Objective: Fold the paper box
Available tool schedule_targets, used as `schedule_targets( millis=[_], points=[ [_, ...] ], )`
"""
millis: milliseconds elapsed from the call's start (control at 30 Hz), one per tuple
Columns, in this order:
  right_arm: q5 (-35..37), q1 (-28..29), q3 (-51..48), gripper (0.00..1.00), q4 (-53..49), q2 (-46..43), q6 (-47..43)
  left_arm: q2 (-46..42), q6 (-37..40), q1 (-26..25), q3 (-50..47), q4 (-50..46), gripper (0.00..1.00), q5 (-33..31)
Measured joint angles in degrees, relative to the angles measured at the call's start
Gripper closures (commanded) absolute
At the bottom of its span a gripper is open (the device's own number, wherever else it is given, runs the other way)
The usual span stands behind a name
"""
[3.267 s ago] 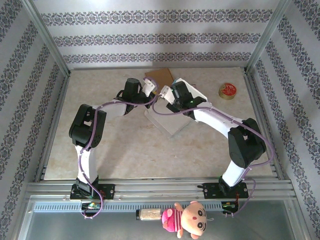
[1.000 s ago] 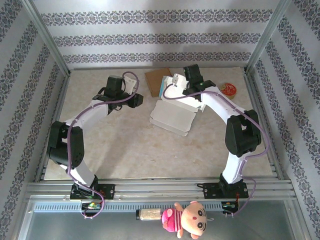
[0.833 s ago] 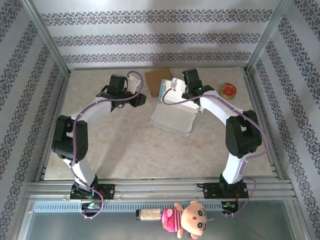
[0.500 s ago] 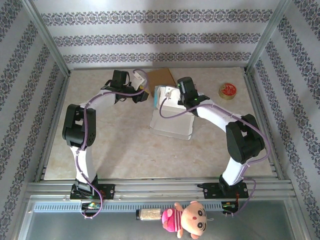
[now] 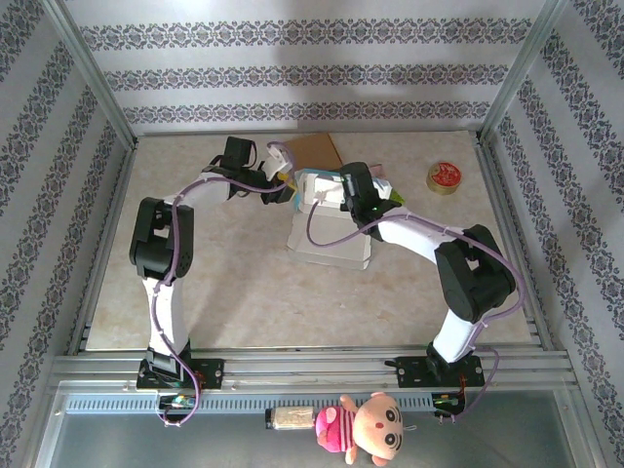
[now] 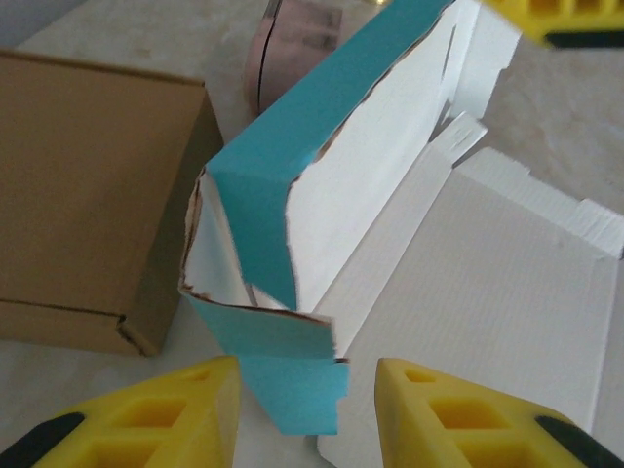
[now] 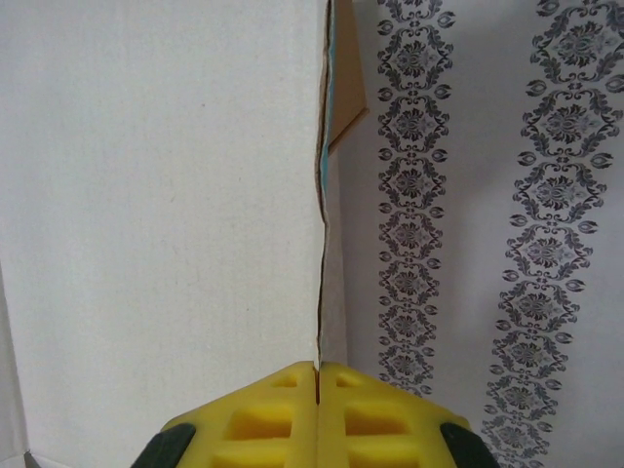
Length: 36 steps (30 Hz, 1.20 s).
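Note:
The paper box (image 5: 331, 239) lies mid-table, white inside and teal outside, its base flat. One wall (image 5: 317, 185) stands upright at the far side. My right gripper (image 7: 319, 375) is shut on the thin edge of that white wall (image 7: 166, 195), seen from above at the right gripper (image 5: 343, 198). My left gripper (image 5: 285, 183) is at the wall's left end. In the left wrist view its yellow fingers (image 6: 146, 419) stand apart either side of a teal corner flap (image 6: 292, 390), without pinching it. The left gripper (image 6: 307, 409) is open.
A brown cardboard box (image 5: 312, 151) lies just behind the paper box, close to the left gripper, and appears again as the brown box (image 6: 88, 195). A red round tin (image 5: 445, 177) sits at the back right. Metal frame rails and patterned walls bound the table (image 5: 244, 283).
The right gripper has turned and pulled the wall upright. The left arm has moved right to the wall's corner, and its jaws have opened.

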Motion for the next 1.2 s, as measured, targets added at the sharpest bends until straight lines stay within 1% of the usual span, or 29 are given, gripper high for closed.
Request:
schedule_targets(
  millis=[200,333,500,767,1033,1200],
  points=[
    [1.79,1.62,-2.45,0.98,5.22,-0.63,-2.40,1.11,2.93,-0.02,0.00,-1.40,0.60,-1.53],
    [3.56,2.89,-4.52,0.98,8.83,-0.63,-4.28,1.03,5.22,-0.02,-0.37,-1.55,0.58,-1.88],
    [4.92,4.24,-5.97,0.98,10.34,-0.63,-5.40,0.48,8.57,-0.02,-2.75,-2.27,0.57,-4.04],
    [5.75,5.03,-6.10,0.98,11.69,-0.92,-6.45,0.22,13.38,0.15,-2.47,-4.59,0.57,-7.30],
    [5.95,5.03,-6.36,0.98,11.91,-1.05,-6.82,0.22,14.36,1.07,0.76,-5.68,0.58,-6.84],
    [5.99,5.03,-6.36,0.98,11.93,-1.05,-6.82,0.24,12.83,1.16,2.23,-5.77,0.58,-3.78]
  ],
)
